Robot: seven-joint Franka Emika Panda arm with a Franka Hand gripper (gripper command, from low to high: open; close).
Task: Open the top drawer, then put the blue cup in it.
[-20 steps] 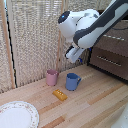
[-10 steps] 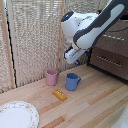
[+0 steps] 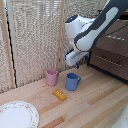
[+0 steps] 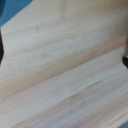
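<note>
While top drawer (image 3: 116, 41) looks shut at exterior view's right, blue cup (image 3: 73, 81) stands on worktop (image 3: 95, 102) beside pink cup (image 3: 52, 77). Claw (image 3: 76, 62) state: open. Best to approach bar handle (image 3: 114, 38) squarely, then pull straight out.

I see cup (image 3: 52, 77) just beside mug (image 3: 73, 81) on floor (image 3: 95, 107) | bar (image 3: 60, 94) before them | plate (image 3: 17, 114) at exterior view's left | dresser (image 3: 112, 55) at right, behind arm (image 3: 90, 30)

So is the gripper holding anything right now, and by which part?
Nothing is held. The gripper hangs above the blue cup, which stands free on the wooden floor.
</note>
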